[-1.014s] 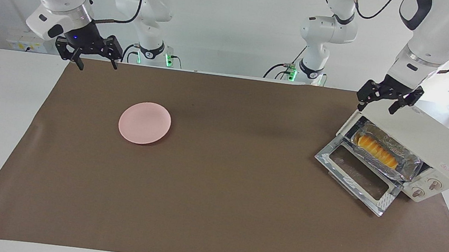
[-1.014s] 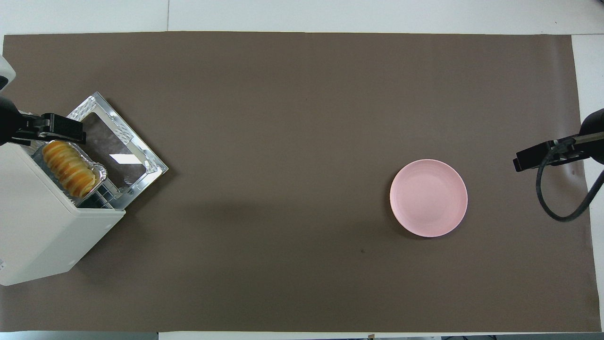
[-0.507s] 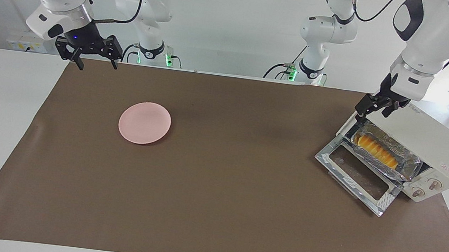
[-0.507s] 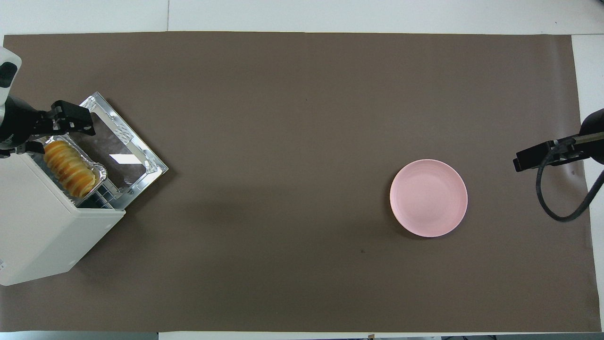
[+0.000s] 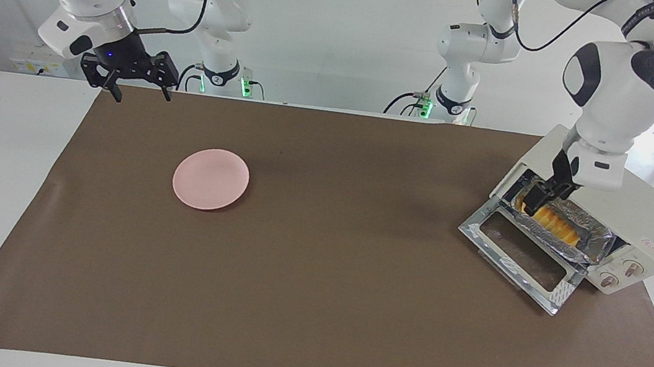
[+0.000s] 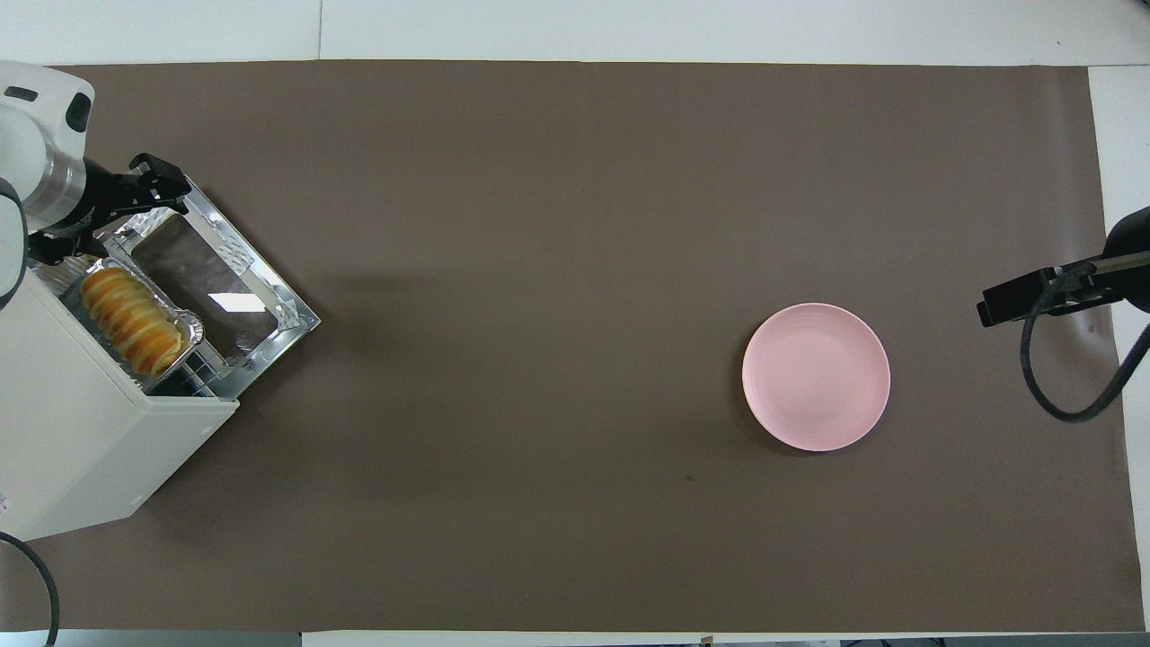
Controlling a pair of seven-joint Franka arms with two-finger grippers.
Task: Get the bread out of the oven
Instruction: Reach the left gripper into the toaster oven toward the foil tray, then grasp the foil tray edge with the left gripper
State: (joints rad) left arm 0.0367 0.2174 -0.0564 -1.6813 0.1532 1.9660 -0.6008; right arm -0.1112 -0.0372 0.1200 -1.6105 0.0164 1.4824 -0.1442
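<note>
The cream-white oven [image 5: 642,206] [image 6: 81,440] stands at the left arm's end of the table, its glass door [image 5: 521,254] [image 6: 220,288] dropped flat. Inside, the ridged yellow-orange bread [image 5: 559,226] [image 6: 130,322] lies in a crinkled foil tray [image 5: 597,240]. My left gripper [image 5: 539,197] [image 6: 121,220] is open and low at the oven's mouth, over the bread's end farther from the robots. Whether it touches the loaf I cannot tell. My right gripper [image 5: 143,95] [image 6: 1015,304] waits open above the mat's edge at the right arm's end.
A pink plate [image 5: 211,179] [image 6: 816,376] sits on the brown mat [image 5: 312,306], toward the right arm's end. The oven's two knobs [image 5: 621,274] face away from the robots. A black cable [image 6: 1069,395] hangs by the right gripper.
The left gripper has turned and come down from above the oven's top corner to the oven's mouth at the bread's end. The right arm, bread and plate have not moved.
</note>
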